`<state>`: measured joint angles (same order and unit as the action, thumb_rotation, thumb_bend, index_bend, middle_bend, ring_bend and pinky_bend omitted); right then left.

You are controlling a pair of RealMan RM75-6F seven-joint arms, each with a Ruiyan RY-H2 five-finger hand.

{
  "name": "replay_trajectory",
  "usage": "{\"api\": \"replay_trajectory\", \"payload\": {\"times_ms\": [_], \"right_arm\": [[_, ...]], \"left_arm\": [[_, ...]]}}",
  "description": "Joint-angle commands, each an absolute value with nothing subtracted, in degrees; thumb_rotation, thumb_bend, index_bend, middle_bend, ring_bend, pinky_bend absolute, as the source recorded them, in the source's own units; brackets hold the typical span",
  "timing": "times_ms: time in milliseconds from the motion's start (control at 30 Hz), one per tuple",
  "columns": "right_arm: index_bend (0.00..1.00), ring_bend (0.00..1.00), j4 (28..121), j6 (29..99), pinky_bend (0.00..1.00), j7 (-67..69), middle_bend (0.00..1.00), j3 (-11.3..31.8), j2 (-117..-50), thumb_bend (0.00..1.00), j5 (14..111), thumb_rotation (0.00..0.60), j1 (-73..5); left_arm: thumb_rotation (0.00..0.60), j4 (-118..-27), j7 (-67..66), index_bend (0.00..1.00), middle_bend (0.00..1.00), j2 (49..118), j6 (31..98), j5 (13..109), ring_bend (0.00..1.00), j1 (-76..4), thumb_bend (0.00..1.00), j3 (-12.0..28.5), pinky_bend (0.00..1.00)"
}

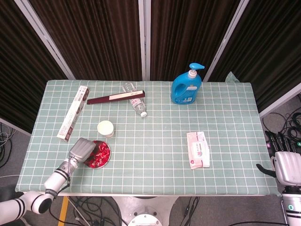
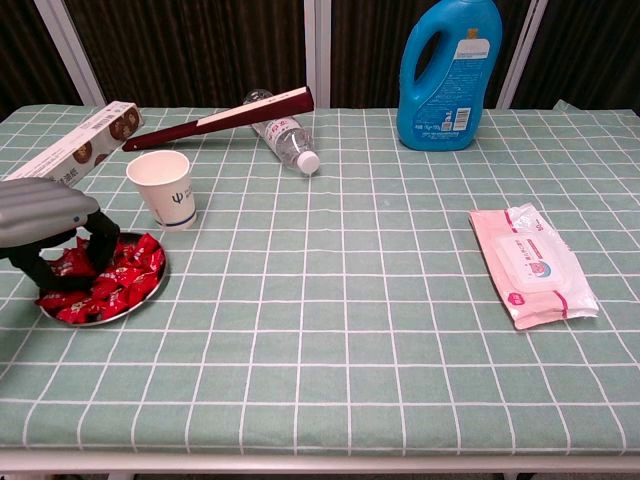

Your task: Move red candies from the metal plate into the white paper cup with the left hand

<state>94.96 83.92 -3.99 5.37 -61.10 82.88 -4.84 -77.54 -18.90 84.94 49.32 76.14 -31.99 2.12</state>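
One cup (image 2: 161, 187), plate (image 2: 140, 296) of many candies (image 2: 125, 270), two bottles (image 1: 187, 85) (image 1: 135, 100), box (image 1: 73, 112), fan (image 1: 115, 97), wipes (image 1: 198, 149).

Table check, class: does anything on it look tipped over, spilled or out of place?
One thing: the clear water bottle lies on its side near the far edge, cap toward the camera, under the dark red folded fan. Nothing has spilled: the red candies sit within the metal plate, and the white paper cup stands upright.

blue detergent bottle (image 2: 449, 70) upright at back, clear bottle (image 2: 286, 141) lying, folded fan (image 2: 220, 120), long box (image 2: 78, 141), pink wipes pack (image 2: 532, 264)
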Motion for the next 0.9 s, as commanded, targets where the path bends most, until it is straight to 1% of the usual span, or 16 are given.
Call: {"api": "replay_trajectory", "payload": {"times_ms": [33, 167, 300, 433, 533, 667, 767, 900], "right_arm": [[0.00, 0.00, 94.93, 83.99, 0.14, -3.82, 0.10, 5.35, -61.06, 0.01, 82.88, 0.600, -4.77], [0.00, 0.00, 94.79, 84.26, 0.15, -3.36, 0.10, 5.27, -60.98, 0.01, 82.95, 0.600, -4.57], [0.00, 0.00, 94.62, 84.44, 0.15, -2.96, 0.10, 5.25, -60.96, 0.01, 83.06, 0.600, -4.45], [0.00, 0.00, 94.53, 84.43, 0.16, -2.73, 0.10, 5.22, -60.88, 0.01, 83.37, 0.600, -4.54], [0.00, 0.00, 94.41, 84.39, 0.16, -2.53, 0.10, 5.24, -60.84, 0.01, 83.38, 0.600, -4.57], [0.00, 0.00, 94.28, 84.28, 0.16, -2.35, 0.10, 5.25, -60.78, 0.01, 83.26, 0.600, -4.58], [0.00, 0.00, 94.13, 84.27, 0.17, -2.16, 0.10, 5.23, -60.75, 0.01, 83.13, 0.600, -4.50], [0.00, 0.00, 94.09, 84.35, 0.17, -1.82, 0.10, 5.28, -60.61, 0.01, 82.77, 0.600, -4.30]], "left_arm": [[0.600, -76.19, -17.53, 0.67, 0.72, 85.64, 49.87, 76.87, 0.93, -32.16, 0.38, 1.92, 1.00], [0.600, -75.09, -14.94, 0.72, 0.78, 85.99, 50.41, 78.08, 0.95, -32.34, 0.45, 1.57, 1.00], [0.600, -76.09, -14.12, 0.75, 0.80, 85.29, 51.84, 79.65, 0.96, -32.55, 0.47, 1.42, 1.00], [0.600, -78.86, -13.38, 0.76, 0.81, 83.73, 53.35, 81.10, 0.96, -33.24, 0.48, 2.10, 1.00], [0.600, -80.88, -12.24, 0.76, 0.82, 82.60, 53.91, 81.54, 0.96, -34.26, 0.49, 3.41, 1.00], [0.600, -81.63, -10.75, 0.76, 0.81, 82.36, 54.42, 81.47, 0.96, -36.52, 0.49, 6.45, 1.00], [0.600, -80.31, -9.27, 0.76, 0.81, 83.40, 53.73, 80.32, 0.96, -38.66, 0.49, 9.00, 1.00], [0.600, -76.83, -8.62, 0.74, 0.79, 85.75, 52.41, 78.63, 0.96, -41.41, 0.48, 11.36, 1.00]]}}
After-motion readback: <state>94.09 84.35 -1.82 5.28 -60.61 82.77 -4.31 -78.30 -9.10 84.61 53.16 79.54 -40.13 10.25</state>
